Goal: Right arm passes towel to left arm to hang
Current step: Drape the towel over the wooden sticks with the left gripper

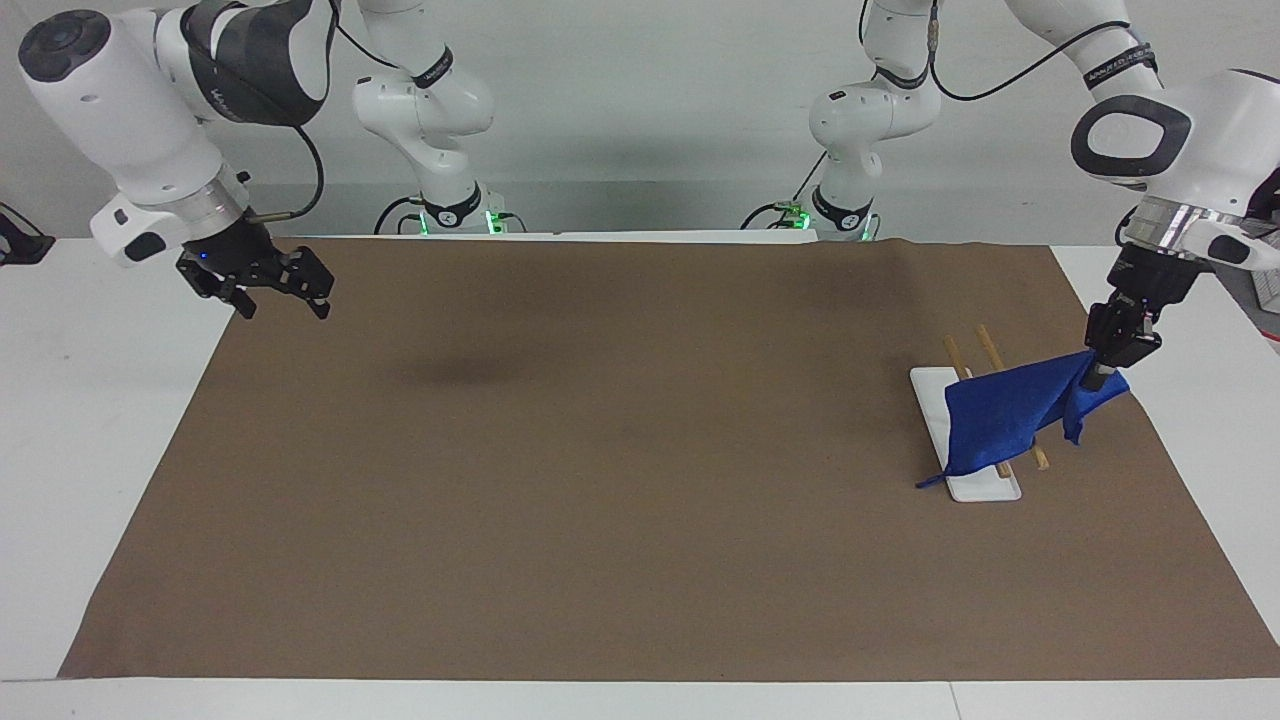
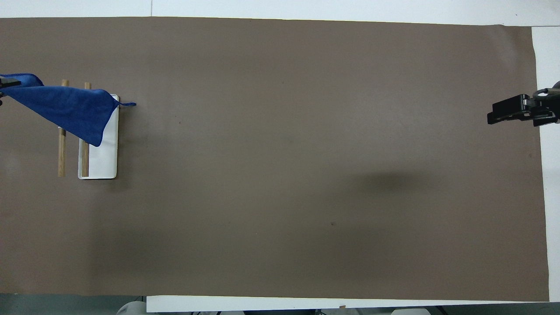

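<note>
The blue towel (image 1: 1000, 415) hangs from my left gripper (image 1: 1104, 376), which is shut on one of its corners. The cloth slopes down from the gripper across the two wooden rods (image 1: 986, 346) of a small rack with a white base (image 1: 980, 488). Its loop-tag corner dangles by the base's edge. In the overhead view the towel (image 2: 70, 107) covers the middle of the rods (image 2: 61, 153), and only a tip of the left gripper (image 2: 3, 83) shows at the frame's edge. My right gripper (image 1: 283, 308) waits open and empty above the mat's corner at the right arm's end (image 2: 492, 116).
A brown mat (image 1: 620, 480) covers most of the white table (image 1: 90, 420). The rack's base (image 2: 105, 159) stands near the mat's edge at the left arm's end.
</note>
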Controlling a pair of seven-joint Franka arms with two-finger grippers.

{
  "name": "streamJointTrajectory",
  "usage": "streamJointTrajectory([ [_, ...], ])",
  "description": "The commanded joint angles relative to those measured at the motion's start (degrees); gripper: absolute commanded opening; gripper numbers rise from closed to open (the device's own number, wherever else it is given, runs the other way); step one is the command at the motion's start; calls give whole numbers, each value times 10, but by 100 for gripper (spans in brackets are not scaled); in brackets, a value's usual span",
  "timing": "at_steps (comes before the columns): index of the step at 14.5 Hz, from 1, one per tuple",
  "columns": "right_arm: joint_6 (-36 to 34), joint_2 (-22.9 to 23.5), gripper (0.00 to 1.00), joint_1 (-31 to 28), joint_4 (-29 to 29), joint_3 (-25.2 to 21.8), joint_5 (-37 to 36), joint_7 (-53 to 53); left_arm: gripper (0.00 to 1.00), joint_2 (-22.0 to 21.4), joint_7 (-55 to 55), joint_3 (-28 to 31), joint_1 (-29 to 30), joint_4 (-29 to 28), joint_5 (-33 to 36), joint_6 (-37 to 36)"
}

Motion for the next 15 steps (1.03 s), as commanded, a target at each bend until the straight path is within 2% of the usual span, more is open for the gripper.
streamJointTrajectory([
  [1, -12, 5, 100, 0, 10, 1, -10, 11, 2, -13, 69, -2, 30, -18, -3, -23],
  [2, -12, 5, 100, 0, 10, 1, -10, 11, 2, -15, 93, -2, 48, -25, -3, -36],
  [4, -12, 5, 100, 0, 10, 1, -10, 11, 2, -26, 119, -2, 48, -52, -3, -32],
  [7, -10, 0, 100, 1, 11, 1, -10, 10, 2, -24, 176, -2, 55, -61, -3, -32],
  [12, -6, -15, 100, 2, 5, 1, -6, 9, 3, -22, 198, -2, 66, -77, 14, -18],
  [15, -7, -15, 100, 2, 5, 1, -3, 10, 7, -22, 200, -2, 71, -77, 15, -19],
])
